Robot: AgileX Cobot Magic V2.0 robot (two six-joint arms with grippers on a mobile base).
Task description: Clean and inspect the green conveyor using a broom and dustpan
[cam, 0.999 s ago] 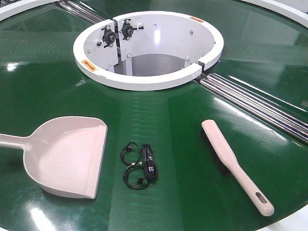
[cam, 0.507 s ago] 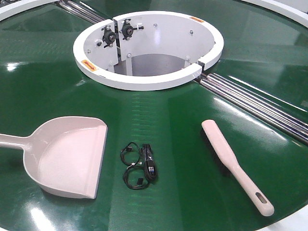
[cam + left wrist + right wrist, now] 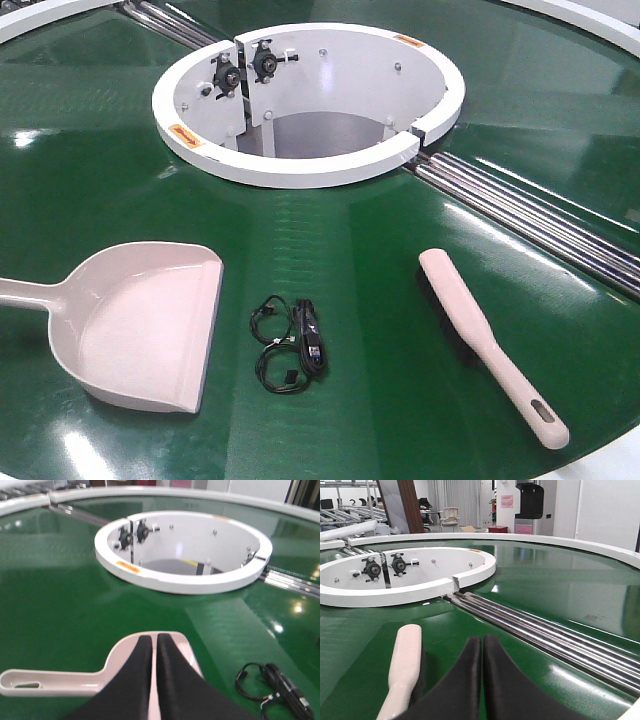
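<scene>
The green conveyor (image 3: pixel 330 240) fills the front view, glossy, with a white ring hub (image 3: pixel 310 100) and silver rails (image 3: pixel 530 215). The beige-pink dustpan (image 3: pixel 150 325) lies flat at the front left, handle pointing left. The beige broom (image 3: pixel 485 340) lies at the front right, bristles down, slotted handle end toward the near edge. In the left wrist view my left gripper (image 3: pixel 154 639) hangs shut above the dustpan (image 3: pixel 117 665), holding nothing. In the right wrist view my right gripper (image 3: pixel 483 640) is shut and empty, just right of the broom (image 3: pixel 406 662). Neither gripper appears in the front view.
A black coiled cable with a small plug unit (image 3: pixel 295 345) lies on the belt between dustpan and broom, also visible as the cable (image 3: pixel 275 690) at the left wrist view's lower right. The hub's open centre and the rails (image 3: pixel 545 625) break the belt surface.
</scene>
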